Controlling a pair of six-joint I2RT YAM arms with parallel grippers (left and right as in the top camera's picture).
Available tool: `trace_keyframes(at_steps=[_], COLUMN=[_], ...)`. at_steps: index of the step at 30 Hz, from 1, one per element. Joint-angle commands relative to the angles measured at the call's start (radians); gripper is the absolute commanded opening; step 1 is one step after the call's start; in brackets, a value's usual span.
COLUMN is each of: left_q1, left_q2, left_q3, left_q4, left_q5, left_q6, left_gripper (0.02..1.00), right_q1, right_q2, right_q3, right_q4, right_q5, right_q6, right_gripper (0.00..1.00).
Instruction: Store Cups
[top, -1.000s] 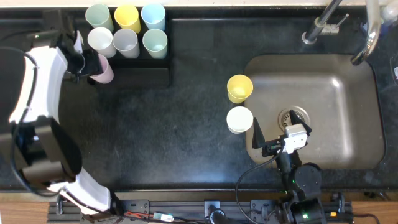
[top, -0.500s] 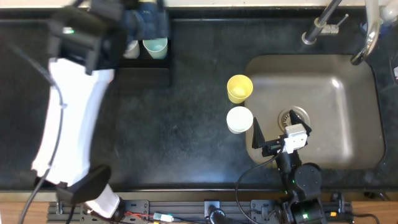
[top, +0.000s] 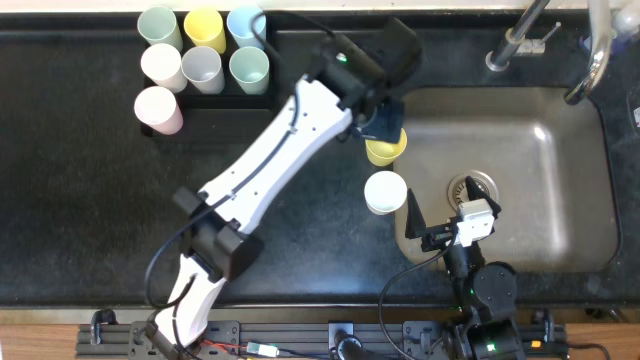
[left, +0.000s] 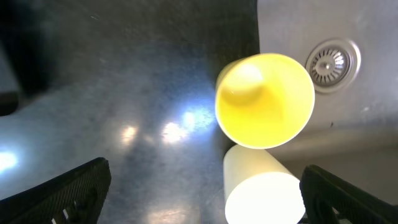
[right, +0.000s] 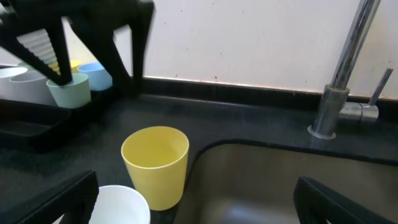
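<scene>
Jaws on your left arm are spread wide and hold nothing. That arm reaches from its base across the middle of the table (top: 100, 200) to the left rim of the sink (top: 540, 150). Its wrist view looks down on the yellow cup (left: 264, 99) and the white cup (left: 264, 193), which lie between the lines of its two fingers (left: 68, 193). Both cups stand upright, mouths up, close against each other on the table beside the sink edge. The drain (left: 334, 60) is near them.

From above, the left wrist partly covers the yellow cup, and the white cup sits just beside it on the side nearer the arm bases.

Your right arm's jaws are also wide apart and empty. They are held above the sink near the drain and face the same two cups, the white one nearer, the yellow one behind it.

At the table's far left corner, a black tray (top: 230, 115) carries six upright cups in two rows:
- **Back row:** pale green cup (top: 158, 25), stored yellow cup (top: 204, 25), blue cup (top: 245, 22).
- **Front row:** stored white cup (top: 162, 65), grey cup (top: 202, 68), mint cup (top: 249, 68).

A pink cup (top: 158, 110) stands upright at the tray's left front corner, just beside the stored white cup. You cannot tell whether it is on the tray or just off it. The tap (top: 515, 45) rises behind the sink.
</scene>
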Motion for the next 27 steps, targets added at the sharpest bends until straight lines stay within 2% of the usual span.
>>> trace_keyframes(at_steps=[1, 8, 12, 19, 21, 24, 27], left_q1=[-0.009, -0.009, -0.009, -0.006, -0.005, -0.005, -0.005], left_q2=[0.061, 0.13, 0.165, 0.194, 0.2, 0.201, 0.189], left_q3=[0.006, 0.005, 0.005, 0.005, 0.005, 0.005, 0.005], left_q4=[0.009, 0.023, 0.041, 0.115, 0.119, 0.12, 0.121], left_q5=[0.026, 0.05, 0.063, 0.04, 0.04, 0.04, 0.035], left_q6=[-0.026, -0.026, -0.026, -0.026, -0.026, -0.026, -0.026], left_gripper=[0.978, 0.932, 0.844, 0.551, 0.421, 0.178, 0.036], right_q1=[-0.001, -0.001, -0.001, -0.001, -0.001, -0.001, -0.001], right_q2=[-0.009, -0.009, -0.009, -0.009, -0.009, -0.009, -0.009], right_q3=[-0.014, -0.014, -0.014, -0.014, -0.014, -0.014, -0.014], right_q4=[0.006, 0.006, 0.006, 0.006, 0.006, 0.006, 0.006], right_q5=[-0.007, -0.007, -0.007, -0.007, -0.007, -0.007, -0.007], right_q6=[0.0, 0.0, 0.0, 0.0, 0.0, 0.0, 0.0], right_gripper=[0.998, 0.998, 0.996, 0.998, 0.998, 0.998, 0.996])
